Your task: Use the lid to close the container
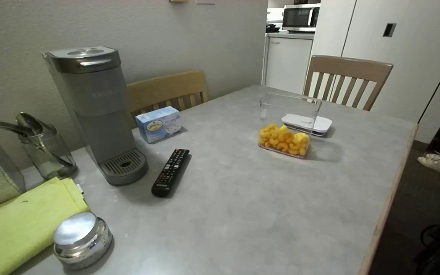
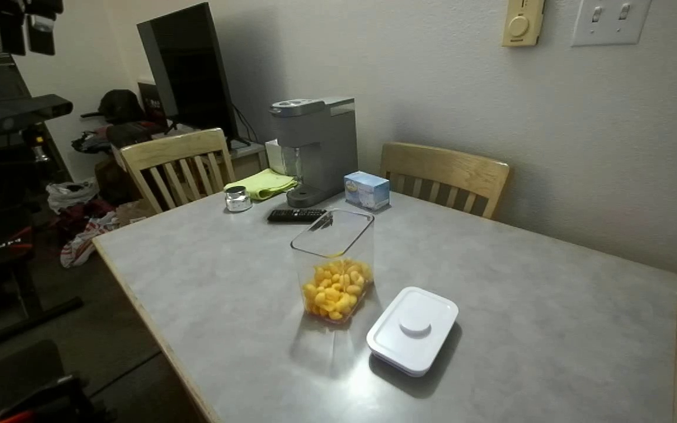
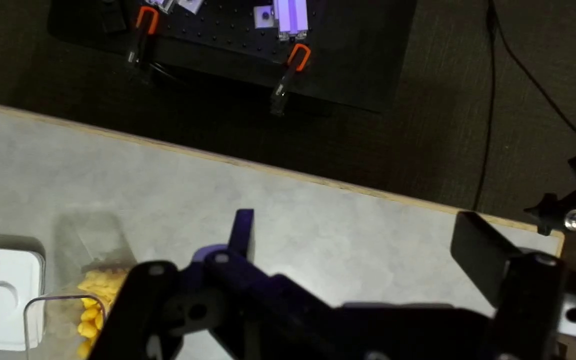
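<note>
A clear container (image 2: pixel 361 248), open at the top, stands upright on a gray table (image 2: pixel 526 305), curled orange-yellow pieces (image 2: pixel 337 288) heaped in its lower part beneath bare see-through walls. The white lid (image 2: pixel 410 346) lies flat on the table just beside it, not touching, a raised round disc facing up. In the wrist view my fingers (image 3: pixel 480 257) are spread wide, gray table showing in the gap between them; container and lid sit toward the lower left corner, the container partly out of view.

In an exterior view, a glass jar (image 1: pixel 57 152) holds cutlery (image 1: pixel 30 123) leaning over its rim. A silver jar (image 1: pixel 83 246) stands capped near a yellow-green cloth (image 1: pixel 25 221), its contents hidden from me. A blue Twinings box (image 1: pixel 159 124) stands near a gray Keurig machine (image 1: pixel 103 95), a black remote (image 1: pixel 170 173) lying close to both.

Wooden chairs (image 1: pixel 166 89) stand around the table in both exterior views, a pale textured wall (image 2: pixel 462 88) behind. A dark television (image 2: pixel 191 70) rises behind a chair; past the table, a microwave (image 1: pixel 298 18) sits on a counter (image 1: pixel 290 35). White doors (image 1: pixel 407 76) stand nearby, with light shoes (image 1: pixel 439 164) on the dark floor (image 1: pixel 403 214). In my wrist view, orange clamps (image 3: pixel 307 56) show at the edge of a dark platform (image 3: pixel 353 45), across a strip of floor from the table's wooden edge.
</note>
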Controlling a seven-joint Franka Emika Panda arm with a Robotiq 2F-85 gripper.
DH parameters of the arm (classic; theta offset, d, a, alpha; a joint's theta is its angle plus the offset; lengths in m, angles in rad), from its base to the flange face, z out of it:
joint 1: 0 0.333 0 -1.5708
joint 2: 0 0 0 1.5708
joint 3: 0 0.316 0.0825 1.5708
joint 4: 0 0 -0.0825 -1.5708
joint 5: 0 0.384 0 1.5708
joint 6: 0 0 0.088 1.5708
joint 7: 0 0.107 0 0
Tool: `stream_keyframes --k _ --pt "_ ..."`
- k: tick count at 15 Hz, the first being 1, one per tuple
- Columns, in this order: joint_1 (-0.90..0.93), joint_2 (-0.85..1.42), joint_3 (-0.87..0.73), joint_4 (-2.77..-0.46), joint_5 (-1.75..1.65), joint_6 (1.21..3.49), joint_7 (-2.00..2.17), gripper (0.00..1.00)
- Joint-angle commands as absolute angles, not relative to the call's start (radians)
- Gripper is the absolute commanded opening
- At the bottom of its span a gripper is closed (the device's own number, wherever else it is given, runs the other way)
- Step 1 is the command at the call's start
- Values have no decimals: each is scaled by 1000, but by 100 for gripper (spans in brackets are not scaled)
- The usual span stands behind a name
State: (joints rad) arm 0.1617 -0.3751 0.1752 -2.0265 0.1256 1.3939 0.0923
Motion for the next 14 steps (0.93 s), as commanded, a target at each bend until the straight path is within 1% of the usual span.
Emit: stream_keyframes --k 1,14 --pt "138 -355 157 -2011 114 1382 85 100" --pt "-12 -298 -24 -1977 129 1373 103 100"
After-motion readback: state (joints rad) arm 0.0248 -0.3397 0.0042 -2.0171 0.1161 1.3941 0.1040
